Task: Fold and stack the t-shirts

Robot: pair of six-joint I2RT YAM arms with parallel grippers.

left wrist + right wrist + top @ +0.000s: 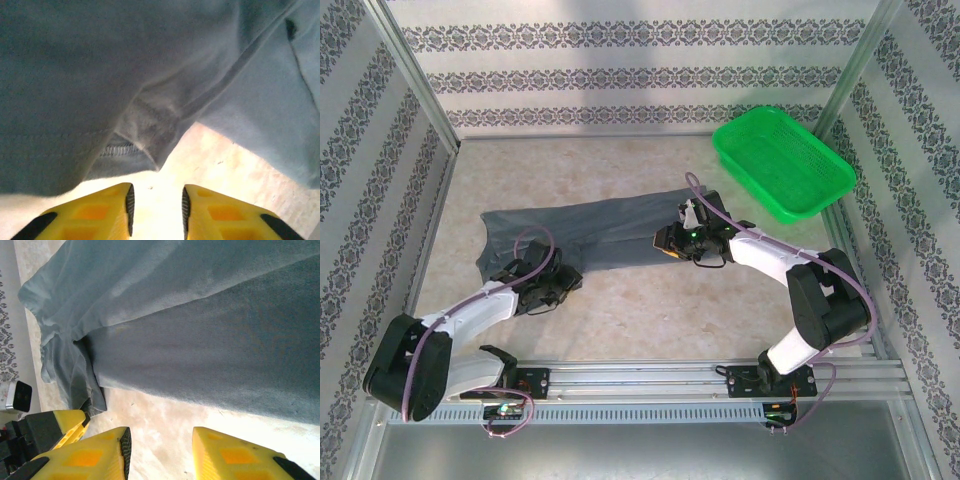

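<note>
- Folding step in hand, judging by the lie of the cloth: dark grey t-shirt point(590, 232) drawn into a long band, not yet a small rectangle, nothing stacked.
- Spread flat on the counter point(650, 320), left of the green basket point(782, 162) and nearer the arm bases than it. Right end near the basket's near-left corner, though apart from it.
- Left pincer point(157, 202) released and empty, with bare counter showing between the yellow fingers. Down at the end of the band farthest from the basket, a stitched hem and a bunched fold just ahead of the tips, apparently not touching.
- Right pincer point(161, 442) likewise released, nothing gripped. Hovering above the end of the band closer to the basket, the near edge of the cloth just beyond the fingertips.
- Bunched piece in the left wrist view possibly a tucked sleeve; too blurred to say.
- Next move, as a guess: closing the left pincer on the near edge, then moving that end alone. Calls for a low approach to slip a finger under thin fabric, and careful travel to keep the fold square.
</note>
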